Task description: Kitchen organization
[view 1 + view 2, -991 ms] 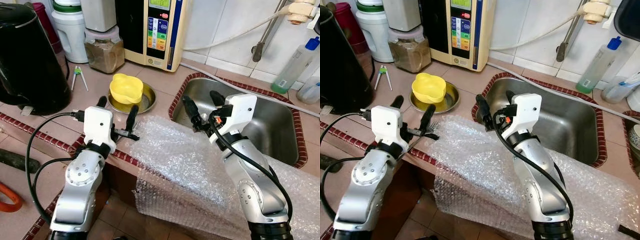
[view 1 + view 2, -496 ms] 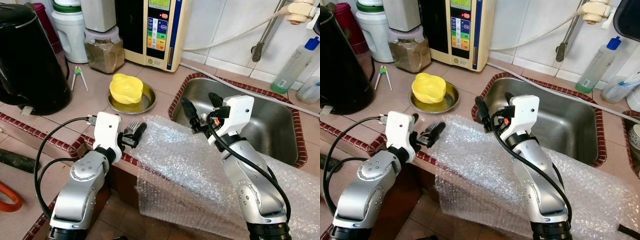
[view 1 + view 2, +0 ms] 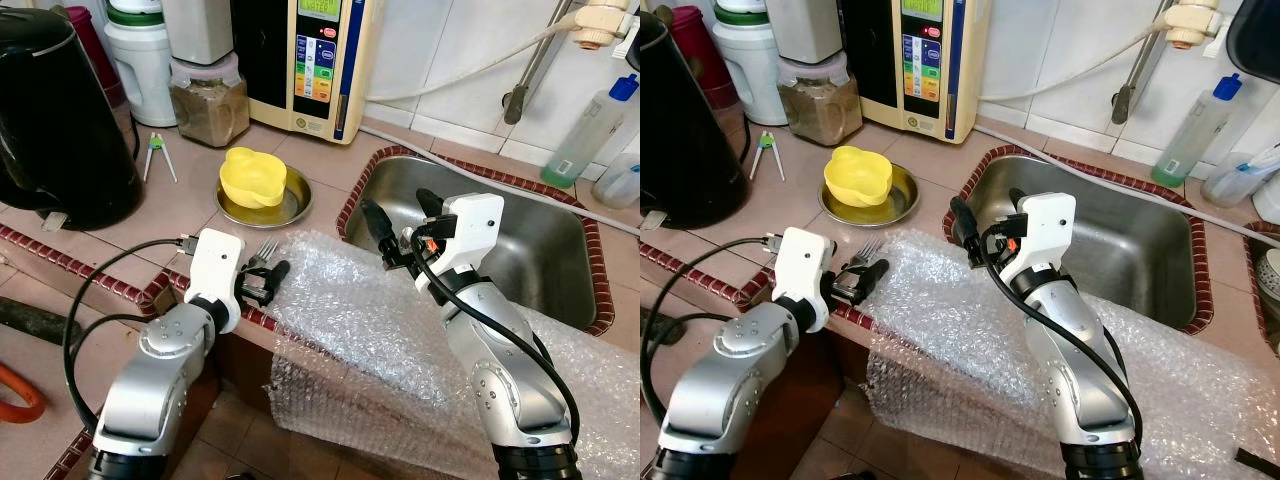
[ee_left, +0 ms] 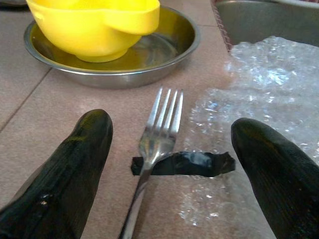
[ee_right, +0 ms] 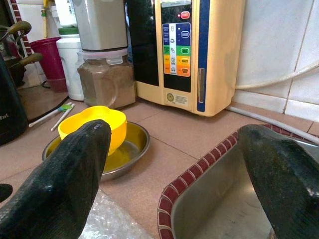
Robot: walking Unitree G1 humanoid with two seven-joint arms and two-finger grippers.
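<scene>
The left wrist view reveals black tape (image 4: 183, 163) under the fork (image 4: 155, 144) between the released left hand (image 4: 172, 164).

A black plastic kettle (image 3: 55, 110) stands at the counter's left edge. A beige water purifier (image 3: 305, 60) and brown-filled clear jar (image 3: 208, 100) line its back edge.

Fork (image 4: 158, 124) betw bowl dish (image 4: 164, 64) – bubble wrap (image 3: 400, 330).

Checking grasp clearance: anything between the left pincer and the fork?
Nothing visible. The left pincer is open, its fingers either side of the fork on the counter. The bubble wrap edge lies beside the fork, not across it.
</scene>
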